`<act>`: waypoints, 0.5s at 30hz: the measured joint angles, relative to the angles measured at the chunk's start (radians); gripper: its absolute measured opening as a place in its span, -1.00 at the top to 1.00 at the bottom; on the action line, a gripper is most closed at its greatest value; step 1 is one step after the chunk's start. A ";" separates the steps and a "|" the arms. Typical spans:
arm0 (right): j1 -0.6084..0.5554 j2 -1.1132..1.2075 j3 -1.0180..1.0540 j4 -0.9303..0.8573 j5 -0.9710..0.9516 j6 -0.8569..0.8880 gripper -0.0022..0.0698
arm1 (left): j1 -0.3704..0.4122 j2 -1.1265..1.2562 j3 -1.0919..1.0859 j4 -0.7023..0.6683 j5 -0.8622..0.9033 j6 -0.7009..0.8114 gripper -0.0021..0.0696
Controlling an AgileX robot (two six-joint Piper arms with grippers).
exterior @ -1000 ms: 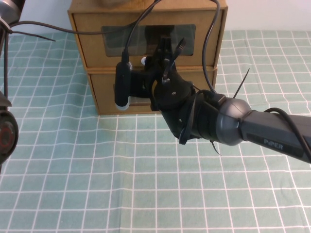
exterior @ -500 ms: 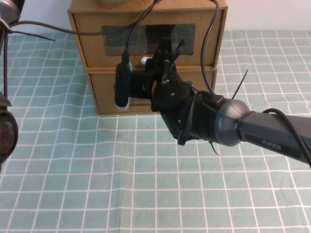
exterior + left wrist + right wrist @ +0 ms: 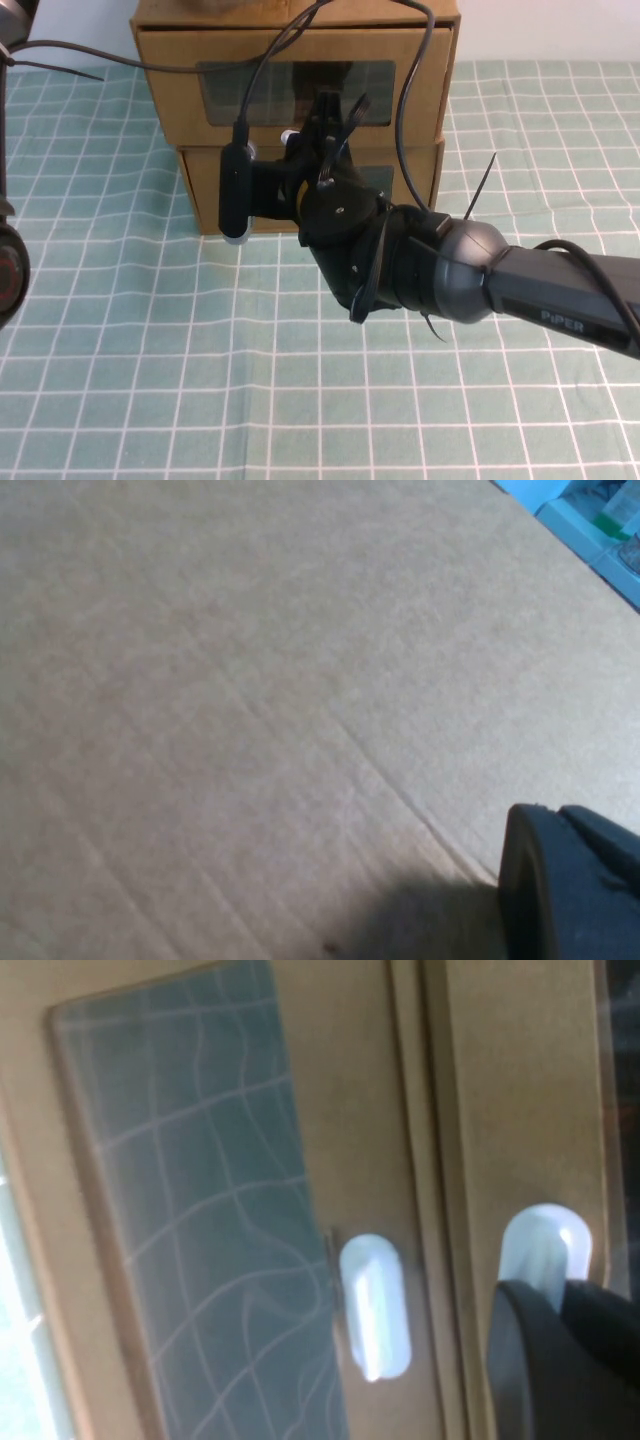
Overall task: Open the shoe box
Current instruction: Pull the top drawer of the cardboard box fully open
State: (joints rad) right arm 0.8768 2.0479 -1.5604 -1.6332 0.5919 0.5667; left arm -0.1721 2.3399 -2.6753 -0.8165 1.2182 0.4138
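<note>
Two brown cardboard shoe boxes stand stacked at the back of the table, each with a windowed drawer front. The upper drawer stands out forward of the lower box. My right gripper is at the upper drawer's front, shut on its white handle; a dark finger covers the handle's lower part. The lower drawer's white handle sits free beside its window. In the left wrist view only one dark finger of my left gripper shows, close over plain cardboard.
A green checked cloth covers the table in front of the boxes. Black cables hang across the box fronts. Part of the left arm shows at the left edge. The right arm reaches in from the right.
The right gripper has shut on the upper handle and moved back toward me and slightly left. The upper drawer front has come forward with it.
</note>
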 joint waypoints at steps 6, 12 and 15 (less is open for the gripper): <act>0.031 -0.050 0.059 0.043 0.013 -0.041 0.92 | 0.002 0.000 0.000 0.002 0.001 -0.006 0.96; 0.069 -0.113 0.145 0.075 0.037 -0.063 0.92 | 0.002 0.004 0.000 -0.009 0.001 -0.008 0.96; 0.090 -0.145 0.196 0.075 0.054 -0.065 0.92 | 0.002 0.012 0.000 -0.030 0.001 -0.008 0.96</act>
State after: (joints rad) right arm 0.9668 1.9028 -1.3639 -1.5584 0.6455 0.5015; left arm -0.1698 2.3520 -2.6753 -0.8469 1.2189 0.4062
